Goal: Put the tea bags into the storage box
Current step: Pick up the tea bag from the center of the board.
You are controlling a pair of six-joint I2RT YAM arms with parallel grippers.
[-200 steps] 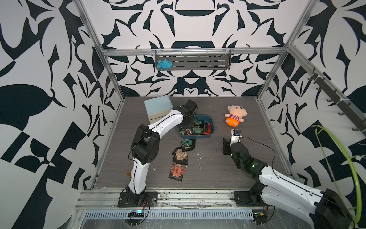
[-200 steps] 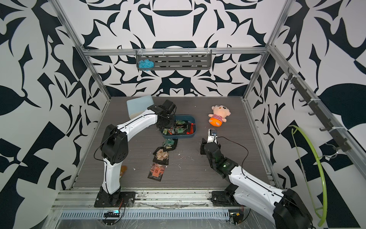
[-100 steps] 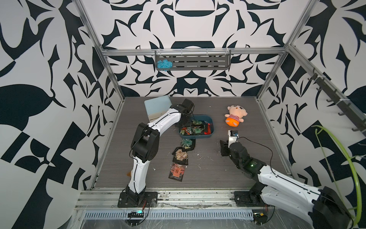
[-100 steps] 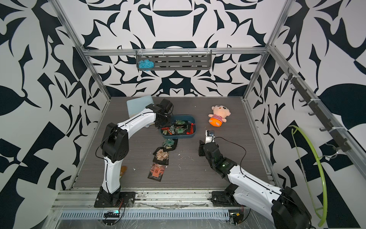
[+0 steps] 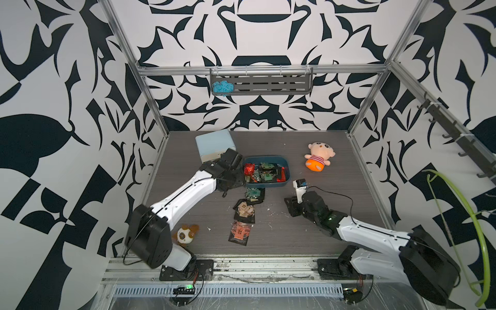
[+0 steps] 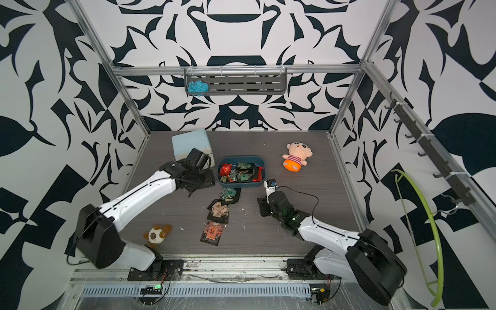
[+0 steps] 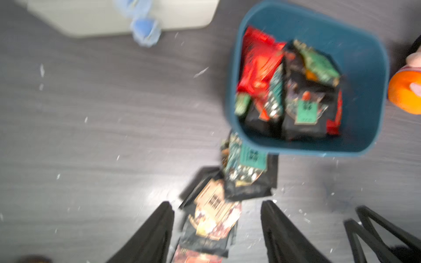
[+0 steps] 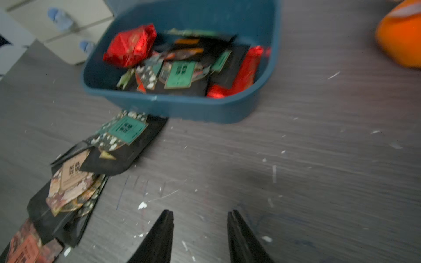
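blur smears tea bags (image 7: 289, 91) in storage box (image 7: 364, 68); left tool (image 7: 216, 203) and right tool (image 8: 200, 211) both spread, empty.

1. Black-and-white patterned walls (image 5: 255, 32) fill the top and both sides of both top views.
2. A dark grey wood-grain floor (image 5: 281, 241), flecked white, lies at lower centre.
3. A grey slotted shelf (image 5: 268, 84) hangs at upper centre on a metal bar (image 5: 349, 70).
4. A hook rail (image 5: 456, 134) crosses the right side.
5. A pale blue cabinet (image 5: 214, 143) stands left of centre.
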